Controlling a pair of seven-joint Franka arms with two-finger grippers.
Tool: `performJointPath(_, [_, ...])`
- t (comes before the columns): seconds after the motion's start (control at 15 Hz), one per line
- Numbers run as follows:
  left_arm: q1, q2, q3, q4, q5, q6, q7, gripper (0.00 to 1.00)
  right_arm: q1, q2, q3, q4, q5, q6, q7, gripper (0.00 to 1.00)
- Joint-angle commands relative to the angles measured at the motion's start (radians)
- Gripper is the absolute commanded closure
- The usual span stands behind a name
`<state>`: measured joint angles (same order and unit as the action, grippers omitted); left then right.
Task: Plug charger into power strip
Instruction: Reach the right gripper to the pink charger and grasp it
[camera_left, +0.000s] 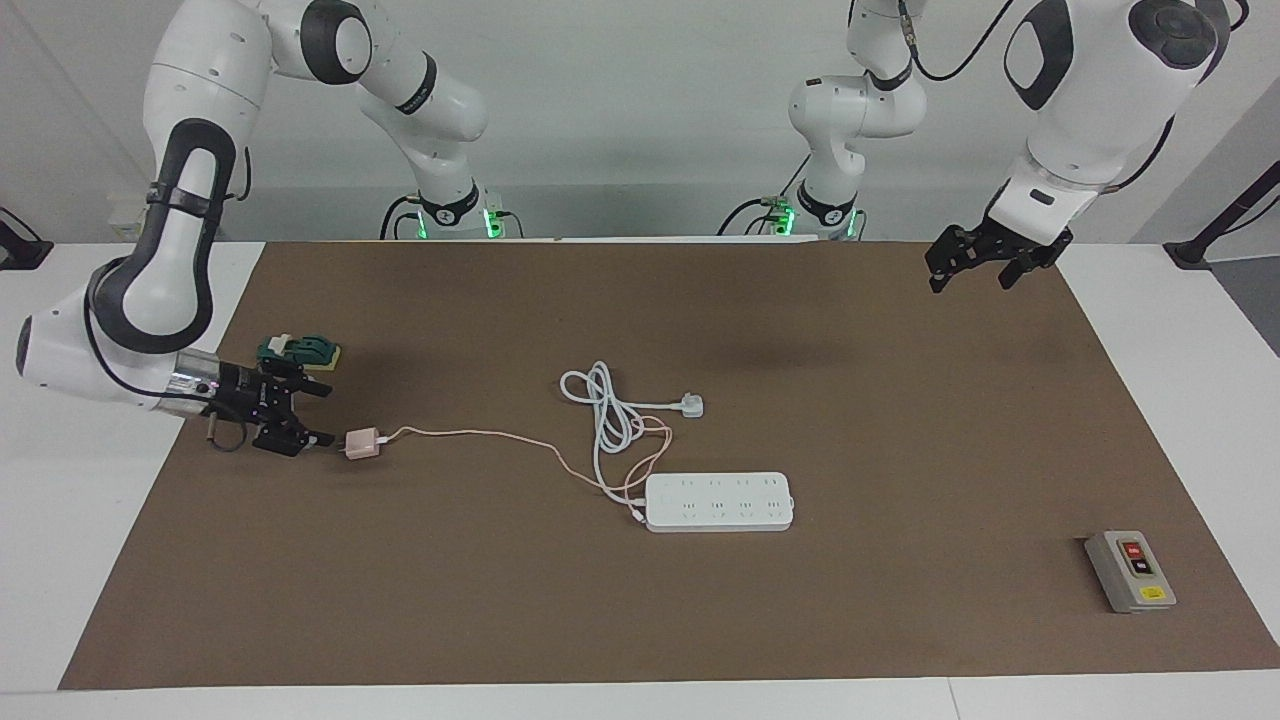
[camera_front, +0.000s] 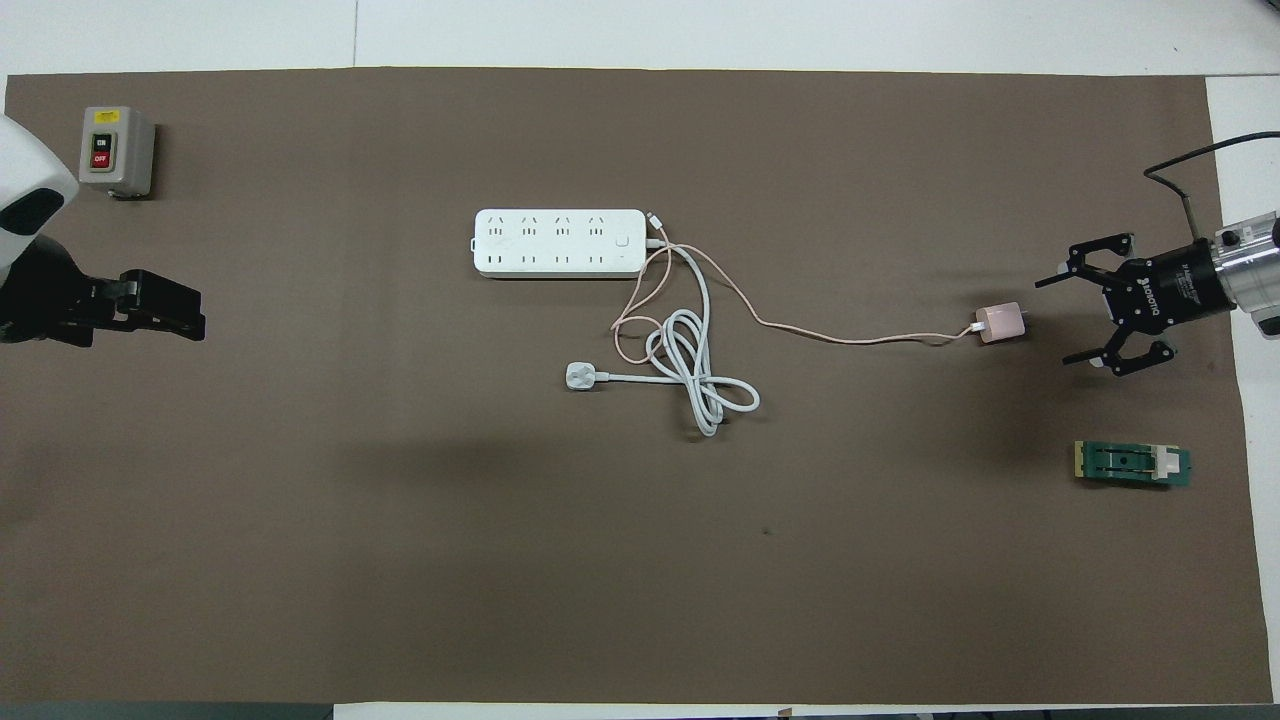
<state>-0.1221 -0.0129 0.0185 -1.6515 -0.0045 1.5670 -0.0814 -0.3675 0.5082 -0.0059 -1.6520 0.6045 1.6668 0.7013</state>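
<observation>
Right end effector (camera_left: 322, 413) of mine gapes beside the charger (camera_left: 361, 443); left end effector (camera_left: 975, 272) waits, open, above the worktop (camera_left: 640, 620).

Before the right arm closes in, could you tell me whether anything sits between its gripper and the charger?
Nothing visible does. The right gripper is open, low beside the charger, with bare mat between them. The green part lies nearer the robots, off that line.
</observation>
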Motion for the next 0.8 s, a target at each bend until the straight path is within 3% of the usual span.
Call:
performJointPath(0.0, [0.002, -0.021, -0.003, -0.013, 0.009, 0.002, 0.006, 0.00, 0.002, 0.021, 0.004, -0.041, 0.083, 0.033, 0.023, 0.00])
performJointPath(0.13, [0.004, -0.024, -0.003, -0.033, 0.006, 0.036, 0.002, 0.00, -0.025, 0.093, 0.006, -0.026, 0.124, 0.033, 0.002, 0.00])
performJointPath(0.27, [0.027, -0.025, -0.002, -0.045, -0.011, 0.077, 0.014, 0.00, -0.018, 0.107, 0.006, -0.028, 0.129, 0.044, -0.028, 0.00])
performJointPath(0.53, [0.094, 0.021, -0.002, -0.039, -0.216, 0.090, 0.025, 0.00, -0.025, 0.134, 0.006, -0.022, 0.133, 0.047, -0.039, 0.00])
performJointPath(0.67, [0.134, 0.056, 0.000, -0.040, -0.422, 0.090, 0.028, 0.00, -0.024, 0.142, 0.004, -0.022, 0.162, 0.054, -0.058, 0.01])
performJointPath(0.74, [0.154, 0.079, 0.000, -0.042, -0.534, 0.105, 0.034, 0.00, -0.024, 0.142, 0.006, -0.023, 0.164, 0.063, -0.063, 0.15])
